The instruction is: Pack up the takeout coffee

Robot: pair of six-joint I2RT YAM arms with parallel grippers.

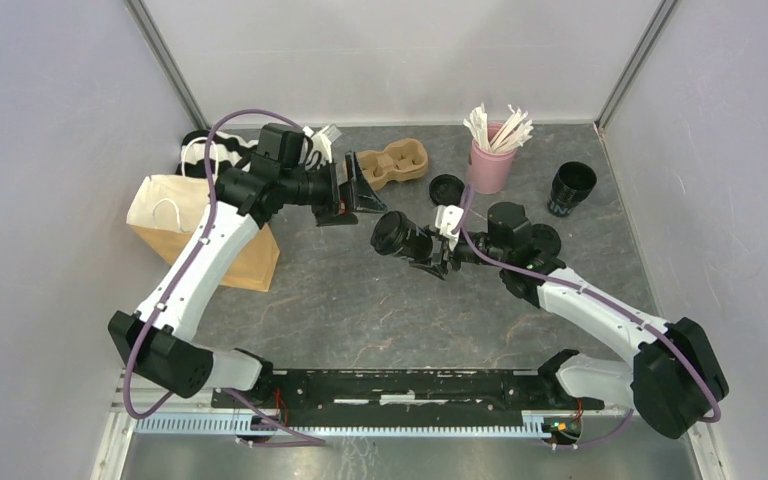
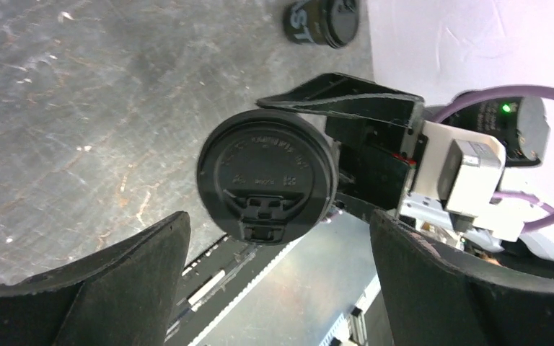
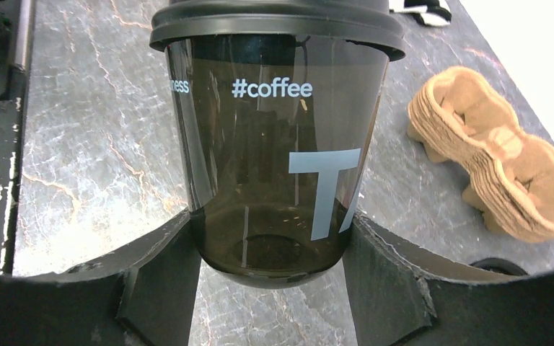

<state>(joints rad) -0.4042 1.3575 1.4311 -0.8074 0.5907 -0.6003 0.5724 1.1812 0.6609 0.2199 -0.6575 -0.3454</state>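
The right gripper (image 3: 268, 234) is clamped shut on the lower part of a small, dark, see-through disposable cup (image 3: 274, 144) with pale "#coffee" lettering. We see one black finger pressing each side just above the cup's base. The cup is held on its side above the grey stone-patterned table (image 1: 360, 300), near the middle. Its round black plastic lid (image 2: 265, 175) is on and faces the left gripper (image 1: 350, 195).

The left gripper's fingers (image 2: 115, 288) are spread wide and hold nothing. They sit close to the lid but apart from it.

A second black cup (image 1: 572, 188) stands upright and without a lid near the table's far right, well apart from both grippers. A loose round black lid (image 1: 447, 188) lies flat just beside the pink cup of white sticks (image 1: 490, 165). The brown pulp two-hole carrier tray (image 1: 397, 163) lies at the far edge. A brown paper bag (image 1: 175, 225) sits on the left, partly under the left arm.
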